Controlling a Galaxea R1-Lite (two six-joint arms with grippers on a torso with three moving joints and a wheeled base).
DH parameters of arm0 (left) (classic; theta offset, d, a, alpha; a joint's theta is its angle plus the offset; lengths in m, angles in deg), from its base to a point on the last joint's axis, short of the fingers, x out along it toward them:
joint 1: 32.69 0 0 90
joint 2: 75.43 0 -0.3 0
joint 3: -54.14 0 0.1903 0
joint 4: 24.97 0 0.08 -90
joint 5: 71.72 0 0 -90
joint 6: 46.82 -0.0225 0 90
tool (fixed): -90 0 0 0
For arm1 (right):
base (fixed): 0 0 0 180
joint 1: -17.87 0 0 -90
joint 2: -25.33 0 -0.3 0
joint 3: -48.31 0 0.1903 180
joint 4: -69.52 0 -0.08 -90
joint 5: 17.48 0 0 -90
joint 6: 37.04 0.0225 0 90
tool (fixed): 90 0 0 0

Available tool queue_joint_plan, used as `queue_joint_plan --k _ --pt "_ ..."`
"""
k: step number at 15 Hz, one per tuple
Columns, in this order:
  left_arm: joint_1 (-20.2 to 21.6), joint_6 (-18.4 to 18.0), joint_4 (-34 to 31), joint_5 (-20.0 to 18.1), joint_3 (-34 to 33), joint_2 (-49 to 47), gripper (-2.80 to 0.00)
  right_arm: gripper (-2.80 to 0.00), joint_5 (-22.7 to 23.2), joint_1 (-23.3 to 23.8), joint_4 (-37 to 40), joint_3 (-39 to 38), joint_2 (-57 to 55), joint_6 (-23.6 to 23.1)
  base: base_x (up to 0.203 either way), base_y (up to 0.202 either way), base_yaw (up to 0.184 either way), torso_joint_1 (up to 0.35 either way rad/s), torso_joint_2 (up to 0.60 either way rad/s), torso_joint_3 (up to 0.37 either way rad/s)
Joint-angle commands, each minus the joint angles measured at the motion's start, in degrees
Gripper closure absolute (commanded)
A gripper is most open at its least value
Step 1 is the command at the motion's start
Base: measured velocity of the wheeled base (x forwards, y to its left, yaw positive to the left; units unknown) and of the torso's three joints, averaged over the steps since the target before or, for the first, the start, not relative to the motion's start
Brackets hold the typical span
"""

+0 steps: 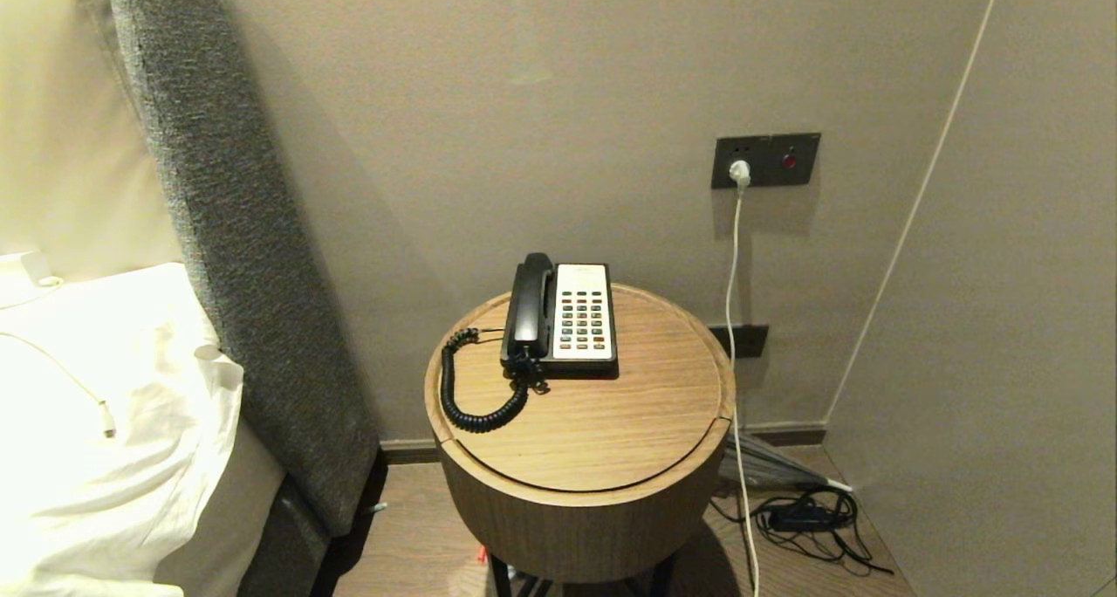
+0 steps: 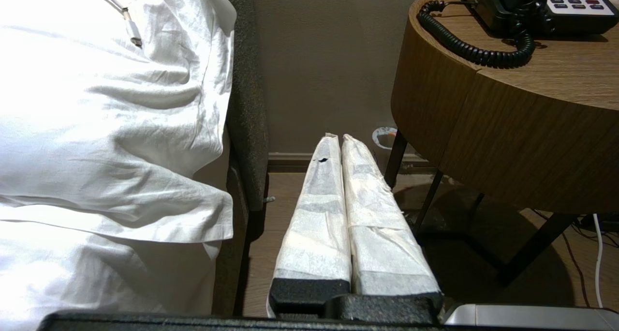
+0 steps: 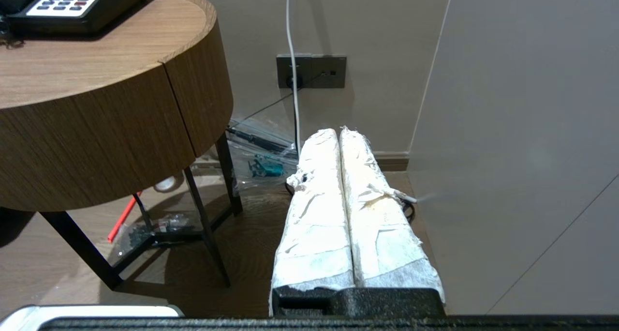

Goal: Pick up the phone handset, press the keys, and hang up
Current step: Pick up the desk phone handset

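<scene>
1. Phone handset (image 1: 528,305) cradled on the base's left side, on the round table (image 1: 611,422); glossy, likely slippery, light, rigid. Grip mid-shaft
2. Coiled cord (image 1: 467,396) will tug
3. Keys (image 1: 582,320) alongside
4. Left gripper (image 2: 337,138) and right gripper (image 3: 337,130) low beside the table, fingers pressed together, empty

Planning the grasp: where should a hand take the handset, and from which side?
Probably the straight middle of the handset, from above. It lies in its cradle along the phone's left side, with the keys close on the right and the cord leaving its near end. Fingers should span its narrow width.
</scene>
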Motion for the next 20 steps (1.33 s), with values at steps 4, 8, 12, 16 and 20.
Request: queue_joint_plan --k 4,8,12,16,20 --pt "0.0 0.0 0.0 0.0 0.0 -0.1 0.0 0.0 0.0 0.0 0.0 0.0 -0.1 0.0 0.0 0.0 0.0 0.0 0.0 0.0" --pt "0.0 0.0 0.0 0.0 0.0 -0.1 0.0 0.0 0.0 0.0 0.0 0.0 -0.1 0.0 0.0 0.0 0.0 0.0 0.0 0.0" --pt "0.0 0.0 0.0 0.0 0.0 -0.1 0.0 0.0 0.0 0.0 0.0 0.0 -0.1 0.0 0.0 0.0 0.0 0.0 0.0 0.0" --pt "0.0 -0.1 0.2 0.2 -0.2 -0.1 0.0 0.0 0.0 0.0 0.0 0.0 -0.1 0.0 0.0 0.0 0.0 0.001 0.0 -0.007" --pt "0.0 0.4 0.3 0.2 -0.3 -0.1 0.0 0.0 0.0 0.0 0.0 0.0 -0.1 0.0 0.0 0.0 0.0 0.005 0.0 -0.164"
